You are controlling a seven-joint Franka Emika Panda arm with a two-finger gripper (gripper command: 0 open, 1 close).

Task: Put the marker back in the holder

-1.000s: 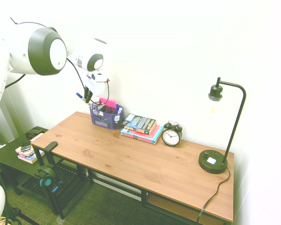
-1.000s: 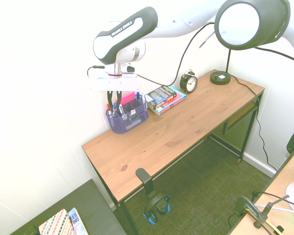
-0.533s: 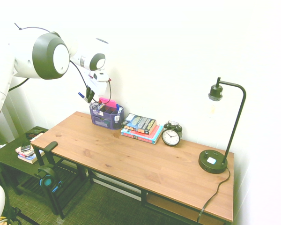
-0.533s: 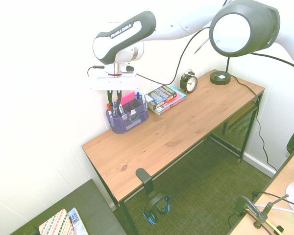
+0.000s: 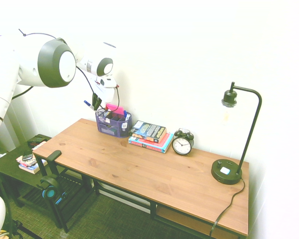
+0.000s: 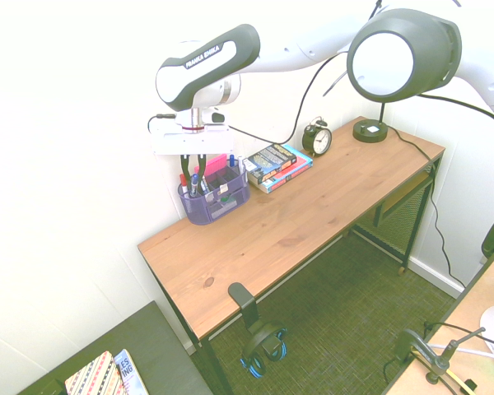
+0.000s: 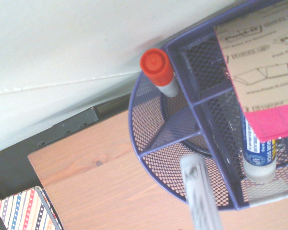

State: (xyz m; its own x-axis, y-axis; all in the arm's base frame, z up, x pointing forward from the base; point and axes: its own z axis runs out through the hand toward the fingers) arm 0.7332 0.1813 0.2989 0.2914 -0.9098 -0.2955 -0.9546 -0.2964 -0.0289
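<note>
Marker (image 5: 88,104): slim white barrel, blue cap | holder (image 6: 215,197): purple wire mesh

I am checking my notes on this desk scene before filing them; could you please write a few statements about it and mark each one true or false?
1. The gripper is shut on the marker, above the holder. True.
2. The marker already stands inside the holder. False: it is in the gripper, above the holder's rim.
3. A red-capped pen stands in one of the holder's compartments. True.
4. The alarm clock stands between the holder and the stack of books. False: the books lie between the holder and the clock.
5. The desk lamp stands at the end of the table far from the holder. True.
</note>
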